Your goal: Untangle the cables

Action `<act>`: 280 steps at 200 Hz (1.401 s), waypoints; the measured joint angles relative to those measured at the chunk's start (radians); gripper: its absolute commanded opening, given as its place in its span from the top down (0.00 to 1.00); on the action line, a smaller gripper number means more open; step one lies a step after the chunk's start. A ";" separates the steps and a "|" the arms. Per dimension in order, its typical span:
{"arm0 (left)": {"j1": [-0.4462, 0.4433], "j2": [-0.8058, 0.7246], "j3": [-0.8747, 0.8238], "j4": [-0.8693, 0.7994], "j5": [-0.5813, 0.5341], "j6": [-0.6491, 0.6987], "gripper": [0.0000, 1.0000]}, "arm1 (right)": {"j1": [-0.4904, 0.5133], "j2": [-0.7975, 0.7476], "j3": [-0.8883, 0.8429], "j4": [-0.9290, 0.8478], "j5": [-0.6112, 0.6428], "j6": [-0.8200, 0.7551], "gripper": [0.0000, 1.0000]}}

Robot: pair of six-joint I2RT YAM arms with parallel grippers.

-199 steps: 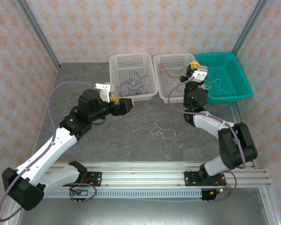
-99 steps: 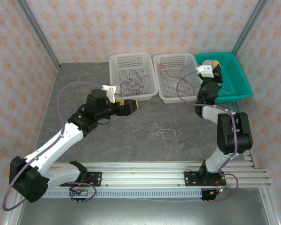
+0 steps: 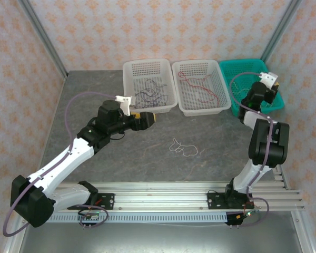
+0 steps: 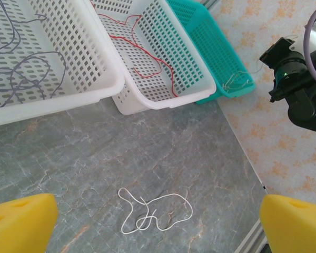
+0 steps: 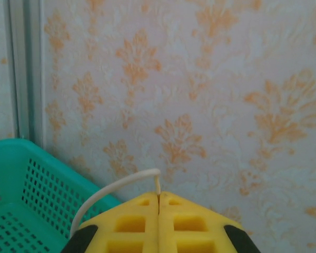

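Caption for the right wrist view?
Right gripper shut on a pale cable, teal basket at lower left, patterned wallpaper behind.

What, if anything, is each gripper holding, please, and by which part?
The right gripper pinches a pale cable between its fingertips, seemingly near one end; the left gripper is open, holding nothing.

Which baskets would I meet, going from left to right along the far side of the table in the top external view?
First white basket holding dark cables → second white basket holding a red cable → teal basket.
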 measured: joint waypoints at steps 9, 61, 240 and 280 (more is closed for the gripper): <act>-0.002 0.005 0.000 0.001 0.000 0.000 0.01 | -0.002 0.011 0.016 -0.052 -0.041 0.048 0.91; -0.024 0.044 0.000 0.003 -0.002 0.001 0.01 | 0.039 0.076 0.135 -0.372 -0.233 0.241 0.28; -0.235 0.248 0.001 0.056 -0.115 0.045 0.07 | 0.413 -0.879 -0.251 -0.851 -0.643 0.595 0.27; -0.236 0.373 0.005 0.078 -0.196 -0.025 0.21 | 0.527 -0.911 -0.257 -1.213 -0.703 0.843 0.28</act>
